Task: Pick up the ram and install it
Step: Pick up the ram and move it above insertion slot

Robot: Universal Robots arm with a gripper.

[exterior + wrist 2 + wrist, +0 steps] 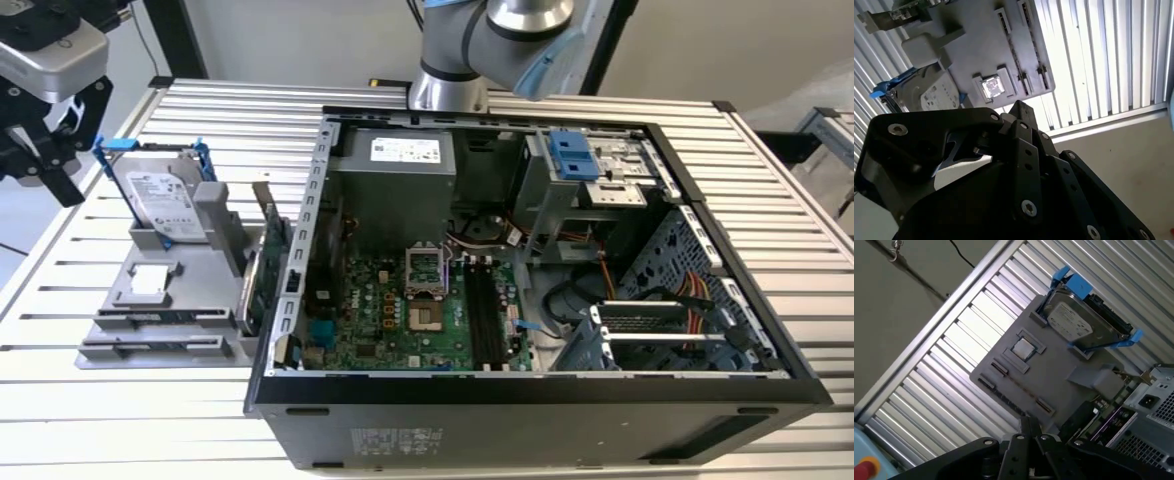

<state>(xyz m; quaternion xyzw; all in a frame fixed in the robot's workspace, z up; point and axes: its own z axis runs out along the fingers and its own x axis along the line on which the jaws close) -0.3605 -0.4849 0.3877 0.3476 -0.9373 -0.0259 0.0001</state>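
Scene: An open computer case lies on a slatted metal table, with its motherboard facing up.
Fixture: A grey parts fixture sits just beside the case, on the exterior view's left. It holds a hard drive in a blue frame and a small square chip.
Ram: The ram appears to be the thin strip seated edge-up in a long holder at the fixture's front. It is too slim to be certain.
Gripper: The gripper hangs above the table near the fixture and touches nothing. Its fingertips are drawn together, with nothing between them.
Memory slots: The long black memory slots on the motherboard look bare.
Progress: The task seems barely started. The ram is not yet grasped, so both lifting and installing it remain.
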